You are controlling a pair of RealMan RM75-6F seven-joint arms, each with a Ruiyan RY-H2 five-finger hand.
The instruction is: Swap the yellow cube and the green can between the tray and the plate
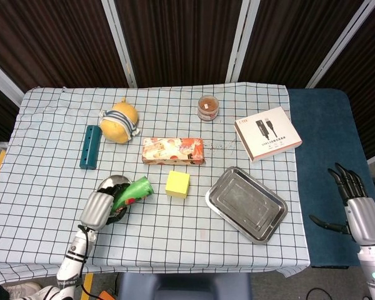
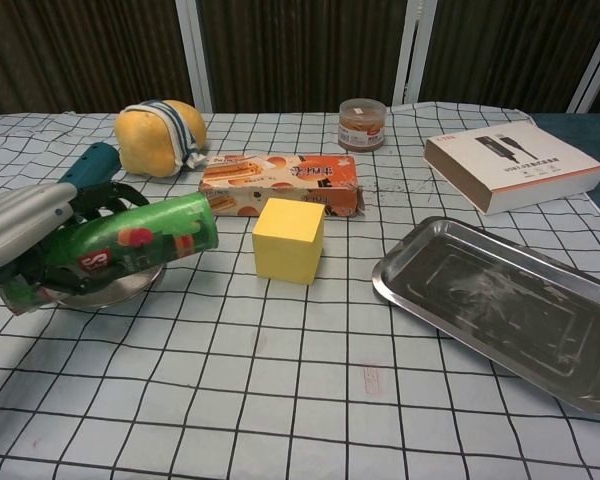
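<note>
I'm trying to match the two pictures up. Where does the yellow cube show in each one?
Head view: the yellow cube sits near the middle of the table, just below the orange snack box.
Chest view: the yellow cube stands centre-left, in front of the same orange snack box.
Shared landmark: the metal tray lies to the cube's right in both.

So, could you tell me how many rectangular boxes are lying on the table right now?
2. The orange snack box lies mid-table, just behind the yellow cube; the white cable box lies at the right, behind the tray. None seems hidden.
</note>
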